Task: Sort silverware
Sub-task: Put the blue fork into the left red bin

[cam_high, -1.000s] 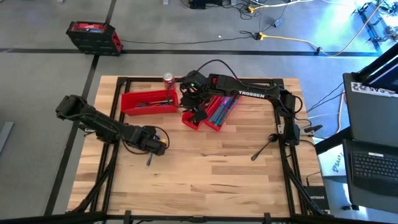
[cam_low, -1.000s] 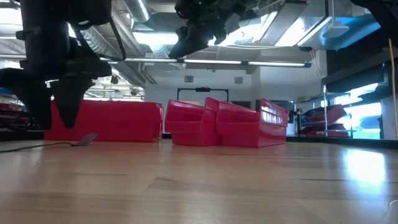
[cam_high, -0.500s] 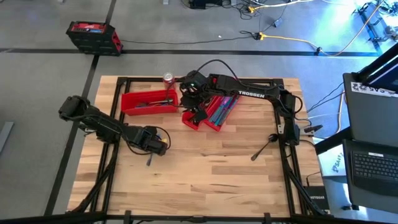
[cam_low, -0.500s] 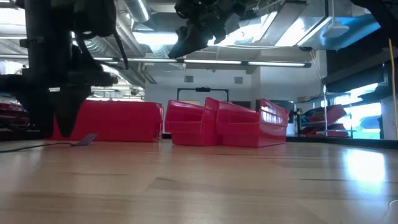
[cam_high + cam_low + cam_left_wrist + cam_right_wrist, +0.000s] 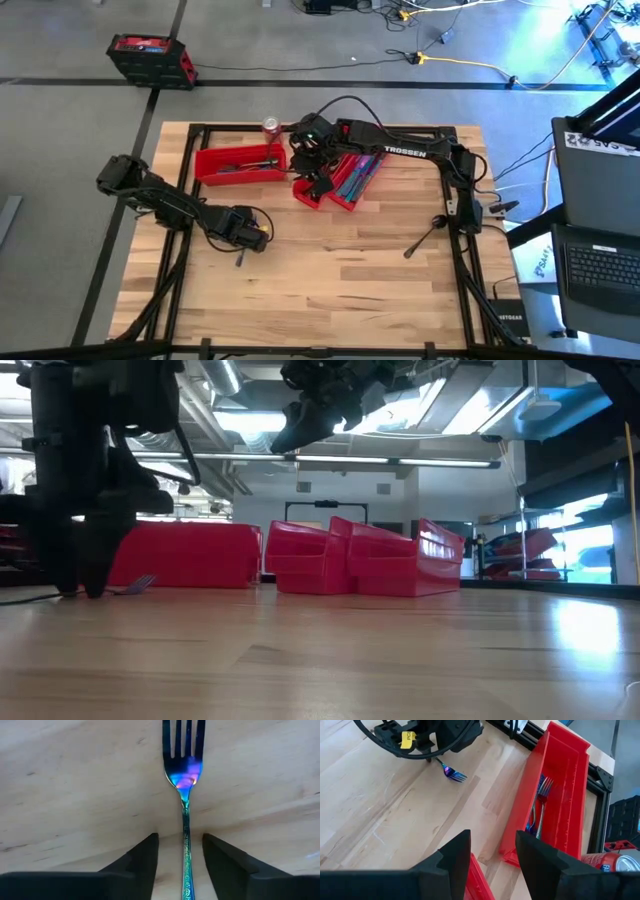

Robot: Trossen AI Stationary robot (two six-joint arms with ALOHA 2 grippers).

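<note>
One fork [image 5: 184, 795] lies flat on the table [image 5: 340, 290], and the left gripper [image 5: 180, 857] has dropped over it within the last second, its fingertips now down at the wood in the low view where they hung clear a moment ago. The fingers straddle the handle, a dark pad on each side, with a sliver of bare wood showing on both; they have been narrowing but are not yet pressed on the metal. A pick-up looks close, and the fork would then need a bin.

Up at the far side, the right gripper [image 5: 492, 852] hangs unmoved above the bins, its fingers parted and holding nothing. Beneath it a long red bin [image 5: 570, 785] already carries forks, with two more bins [image 5: 340, 182] angled alongside and a soda can [image 5: 270, 126] at the table's back edge. A dark spoon [image 5: 424, 238] waits near the right rail, well apart from everything.

Nothing crowds the fork itself. The thin handle lying tight against the wood is the likely snag for a clean grip.
</note>
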